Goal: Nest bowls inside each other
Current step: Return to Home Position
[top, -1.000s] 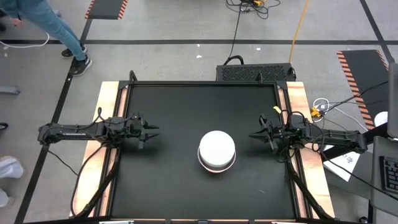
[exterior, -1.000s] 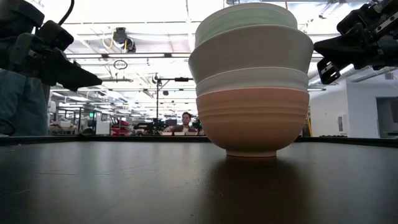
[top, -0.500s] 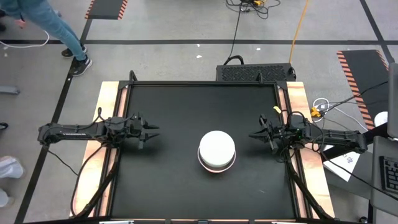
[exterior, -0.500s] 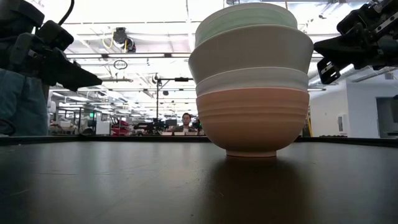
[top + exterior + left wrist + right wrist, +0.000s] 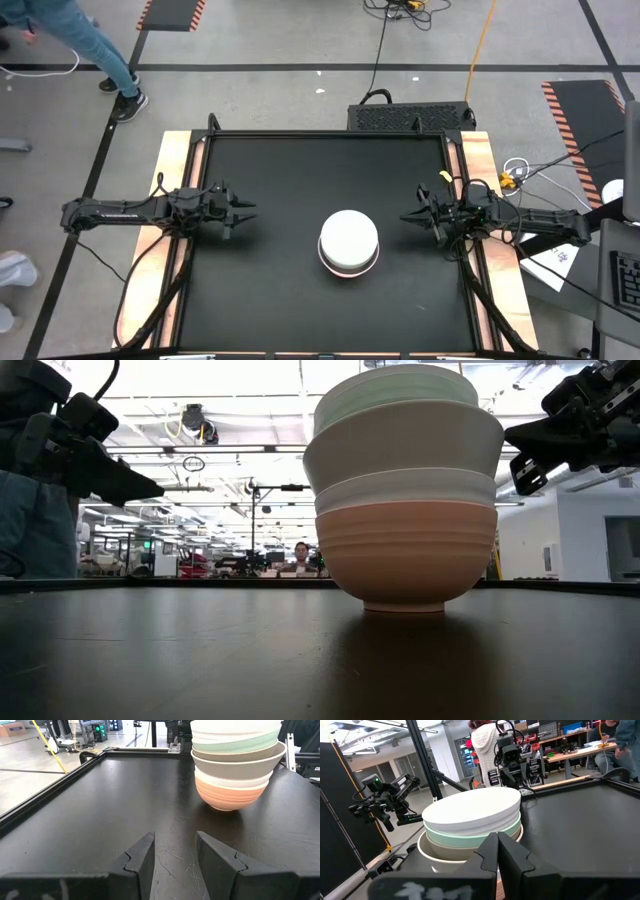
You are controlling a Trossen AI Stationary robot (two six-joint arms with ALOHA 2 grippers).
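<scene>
**Bowls nested in one stack, both hands away from it**

The stack of bowls (image 5: 349, 240) stands on the black desk (image 5: 290, 300), a little to the right of its middle. From above only the white bowl (image 5: 349, 235) on top is seen, with a thin salmon rim under it. The low view shows the layers from the side. The salmon-orange bowl (image 5: 405, 555) is at the bottom and touches the desk. A white bowl (image 5: 405, 487) sits in it, then a beige-grey bowl (image 5: 400, 440), then a mint green bowl (image 5: 385, 388).

The left hand (image 5: 243, 210) hovers at the left side of the desk, well apart from the stack. Its fingers (image 5: 142, 855) are spread, with bare desk between them, and it grasps nothing. The right hand (image 5: 407, 217) hovers at the right side, nearer to the stack but not touching it. Its fingers (image 5: 487, 852) are pressed together and hold nothing.

A person's legs (image 5: 95, 45) show on the floor beyond the far left corner.
</scene>
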